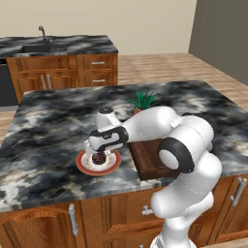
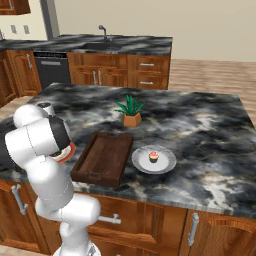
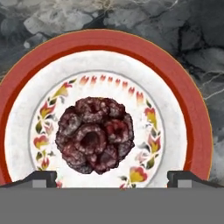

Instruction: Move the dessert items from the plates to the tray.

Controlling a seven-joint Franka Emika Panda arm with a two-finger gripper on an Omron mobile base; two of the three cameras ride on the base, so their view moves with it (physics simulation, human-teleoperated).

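The dark reddish-purple lump (image 3: pixel 95 134) lies in the middle of the red-rimmed plate (image 3: pixel 43 57), whose cream centre has a flower pattern. My gripper (image 3: pixel 111 179) hangs open just above it, one fingertip on each side and neither touching it. From the left base camera, the gripper (image 1: pixel 98 155) is over the lump (image 1: pixel 99 159) on the red-rimmed plate (image 1: pixel 82 166) near the counter's front edge. The pink-topped cupcake (image 2: pixel 154 156) stands on the whitish plate (image 2: pixel 167 162). Between the two plates lies the dark wooden tray (image 2: pixel 102 158), with nothing in it.
A green potted plant (image 2: pixel 131 111) in an orange pot stands behind the tray. All of this is on a dark marble island counter (image 1: pixel 48 126). A second counter with a sink (image 1: pixel 43 47) stands along the back.
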